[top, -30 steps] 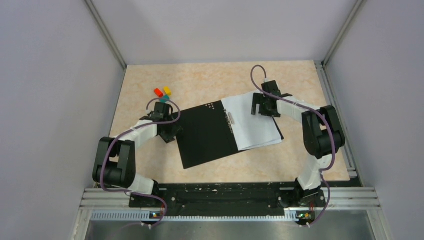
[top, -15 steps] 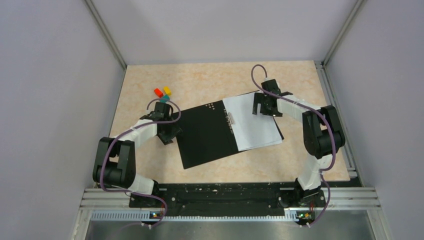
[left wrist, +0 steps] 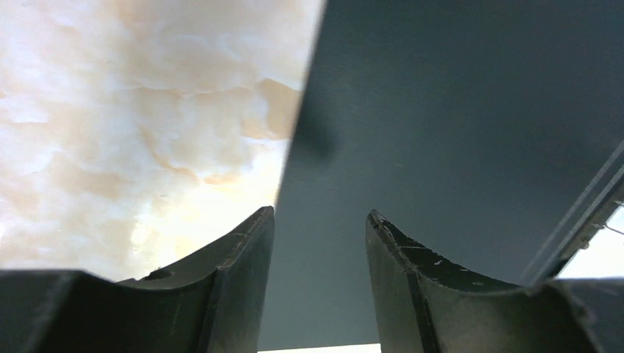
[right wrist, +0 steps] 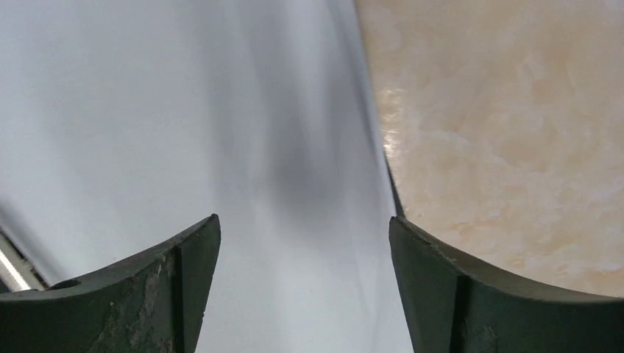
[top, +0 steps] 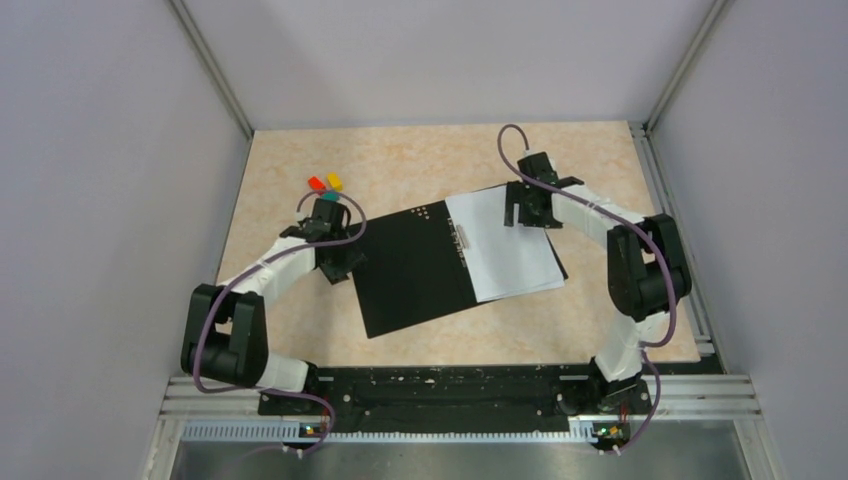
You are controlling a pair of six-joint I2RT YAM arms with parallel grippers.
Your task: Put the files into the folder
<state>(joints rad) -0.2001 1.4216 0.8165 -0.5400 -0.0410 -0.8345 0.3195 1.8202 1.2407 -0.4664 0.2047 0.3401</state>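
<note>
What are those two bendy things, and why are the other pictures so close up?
They are two robot arms bolted to a table. The big picture looks down from above. The left gripper hangs at the left edge of an open folder, black inside. The right gripper hangs over white paper sheets lying on the folder's right half. The close-up pictures come from cameras on the wrists; the dark curved shapes are each gripper's own fingers. Both grippers are open and hold nothing. A red block and a yellow block lie nearby.
</note>
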